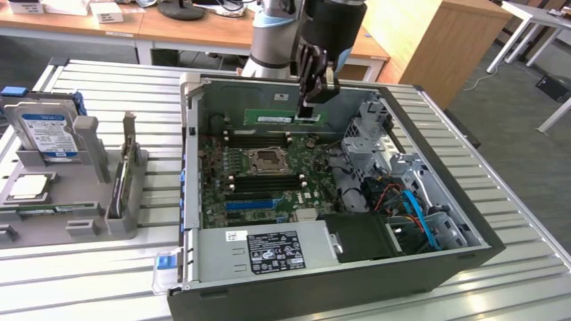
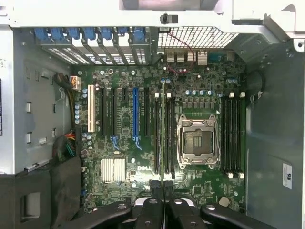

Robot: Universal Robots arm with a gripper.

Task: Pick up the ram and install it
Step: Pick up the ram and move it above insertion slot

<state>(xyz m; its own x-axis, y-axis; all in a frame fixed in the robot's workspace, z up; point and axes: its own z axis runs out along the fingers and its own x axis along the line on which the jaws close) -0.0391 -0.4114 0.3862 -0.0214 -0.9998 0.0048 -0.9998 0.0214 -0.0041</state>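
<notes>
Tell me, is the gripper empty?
No, the gripper is shut on the ram, holding it on edge above the motherboard.

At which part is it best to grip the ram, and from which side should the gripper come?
Probably the upper long edge, clamping the two flat faces, from above. The ram is thin and stands on edge, and its lower edge must stay free for the memory slots. The gripper holds it so now, near its end at the exterior view's right.
</notes>
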